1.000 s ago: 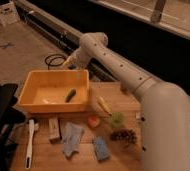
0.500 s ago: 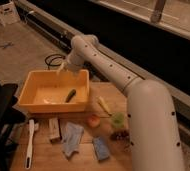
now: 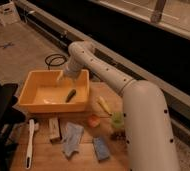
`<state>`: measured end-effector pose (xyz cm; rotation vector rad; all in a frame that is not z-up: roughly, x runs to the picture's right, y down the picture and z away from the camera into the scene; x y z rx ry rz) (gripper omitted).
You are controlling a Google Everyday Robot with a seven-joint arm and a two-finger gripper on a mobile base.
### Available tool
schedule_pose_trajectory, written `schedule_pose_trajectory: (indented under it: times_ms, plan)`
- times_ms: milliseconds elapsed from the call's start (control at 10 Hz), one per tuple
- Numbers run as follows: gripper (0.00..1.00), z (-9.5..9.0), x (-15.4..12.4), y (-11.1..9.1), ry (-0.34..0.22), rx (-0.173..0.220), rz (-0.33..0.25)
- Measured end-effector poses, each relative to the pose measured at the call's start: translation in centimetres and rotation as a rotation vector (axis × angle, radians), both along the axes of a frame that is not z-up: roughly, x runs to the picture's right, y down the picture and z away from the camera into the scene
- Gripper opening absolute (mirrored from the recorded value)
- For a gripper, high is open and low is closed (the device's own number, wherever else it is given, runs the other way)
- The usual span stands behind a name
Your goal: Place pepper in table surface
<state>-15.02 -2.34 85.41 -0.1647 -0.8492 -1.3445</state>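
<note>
The pepper, small, dark green and slim, lies on the floor of a yellow plastic bin, right of its middle. My gripper hangs at the end of the white arm just inside the bin's far wall, a little up and left of the pepper and apart from it. Its fingers stand open with nothing between them. The table surface is a light brown wooden plank top. The bin stands on its far left part.
In front of the bin lie a white brush, a wood block, a blue cloth and a blue sponge. To the right are a pale yellow vegetable, an orange item and a light green cup. A black chair stands left.
My gripper has come down from above the bin's far rim to inside the bin, closer to the pepper. The pepper has not moved.
</note>
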Motion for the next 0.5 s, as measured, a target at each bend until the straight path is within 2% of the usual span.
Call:
schedule_pose_trajectory:
  times_ms: [500]
  plan:
    - [0.65,1.5,0.5,3.1,0.03,-0.054,0.076]
